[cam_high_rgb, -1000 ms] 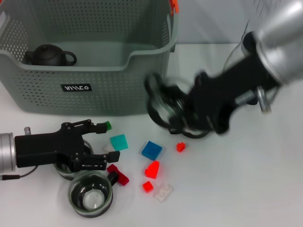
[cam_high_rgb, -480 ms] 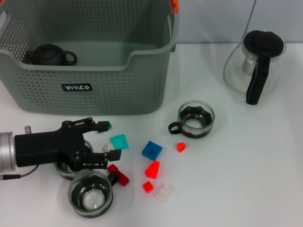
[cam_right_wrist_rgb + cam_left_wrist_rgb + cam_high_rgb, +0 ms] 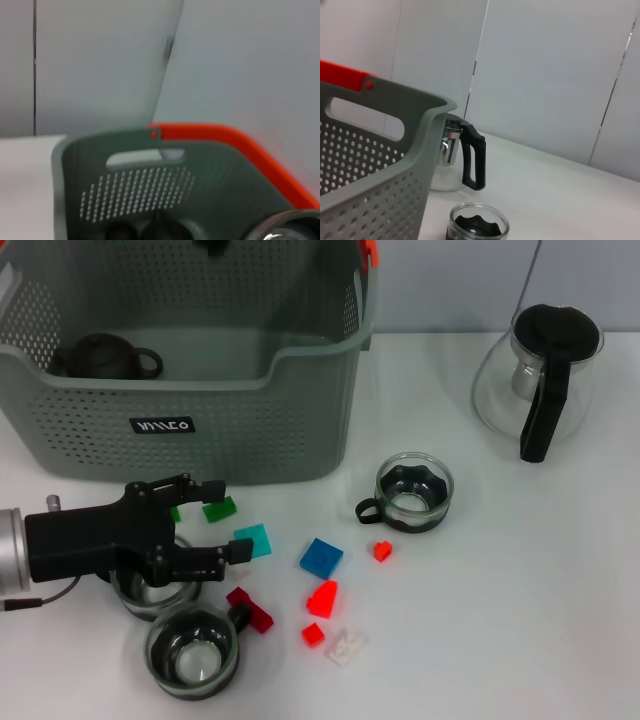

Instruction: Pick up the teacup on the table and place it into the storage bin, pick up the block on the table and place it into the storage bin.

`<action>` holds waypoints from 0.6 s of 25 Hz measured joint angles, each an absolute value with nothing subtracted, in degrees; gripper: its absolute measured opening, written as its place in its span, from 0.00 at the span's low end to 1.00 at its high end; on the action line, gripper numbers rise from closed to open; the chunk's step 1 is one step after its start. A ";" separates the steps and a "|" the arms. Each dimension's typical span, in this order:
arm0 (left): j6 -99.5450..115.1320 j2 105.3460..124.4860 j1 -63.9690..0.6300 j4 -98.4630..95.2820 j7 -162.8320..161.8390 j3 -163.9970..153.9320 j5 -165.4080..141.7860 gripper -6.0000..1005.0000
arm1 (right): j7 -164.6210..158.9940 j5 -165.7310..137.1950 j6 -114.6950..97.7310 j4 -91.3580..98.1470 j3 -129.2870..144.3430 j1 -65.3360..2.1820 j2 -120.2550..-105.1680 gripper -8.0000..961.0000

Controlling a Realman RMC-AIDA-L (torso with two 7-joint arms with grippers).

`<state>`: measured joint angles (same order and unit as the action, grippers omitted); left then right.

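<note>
left gripper: jaws wide, over white counter | green flat plastic block at 12 o'clock | right gripper: unseen, state cannot tell

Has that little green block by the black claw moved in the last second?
No. The green block now lies free of the left gripper, still in the same place.

Glass coffee pot with black handle, dark teapot, white table

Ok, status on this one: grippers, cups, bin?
Left gripper open, low over a glass teacup. Right arm out of view. Storage bin holds a black teapot.
</note>
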<state>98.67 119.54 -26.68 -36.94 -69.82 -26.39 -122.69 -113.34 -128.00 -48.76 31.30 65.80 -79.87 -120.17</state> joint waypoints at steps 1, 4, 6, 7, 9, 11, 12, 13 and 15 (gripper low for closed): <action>98.82 119.57 -26.69 -36.94 -69.81 -26.39 -122.69 0.86 | -113.10 -127.42 -46.75 30.09 67.70 -79.96 -120.55 0.06; 99.66 119.69 -26.70 -36.91 -69.70 -26.39 -122.69 0.86 | -112.48 -123.46 -41.14 26.60 73.66 -79.74 -120.89 0.06; 99.86 119.69 -26.69 -36.92 -69.67 -26.39 -122.67 0.86 | -111.42 -119.66 -38.31 25.08 77.15 -79.01 -120.91 0.06; 100.00 119.70 -26.60 -36.91 -69.62 -26.38 -122.64 0.86 | -110.72 -117.77 -37.16 24.66 78.57 -78.47 -120.92 0.07; 100.06 119.75 -26.45 -36.91 -69.56 -26.36 -122.59 0.86 | -109.59 -114.97 -35.67 24.48 80.80 -77.22 -120.93 0.07; 100.06 119.79 -26.37 -36.91 -69.55 -26.34 -122.50 0.86 | -109.14 -113.36 -34.72 24.42 82.53 -76.24 -120.94 0.07; 100.06 119.80 -26.34 -36.91 -69.55 -26.30 -122.46 0.86 | -109.08 -112.91 -34.28 24.38 83.19 -75.81 -120.95 0.07; 100.06 119.80 -26.32 -36.91 -69.54 -26.29 -122.44 0.86 | -109.07 -112.63 -33.88 24.37 83.67 -75.46 -120.95 0.07; 100.06 119.80 -26.28 -36.91 -69.54 -26.28 -122.32 0.86 | -109.06 -112.54 -33.50 24.30 83.92 -75.04 -120.96 0.07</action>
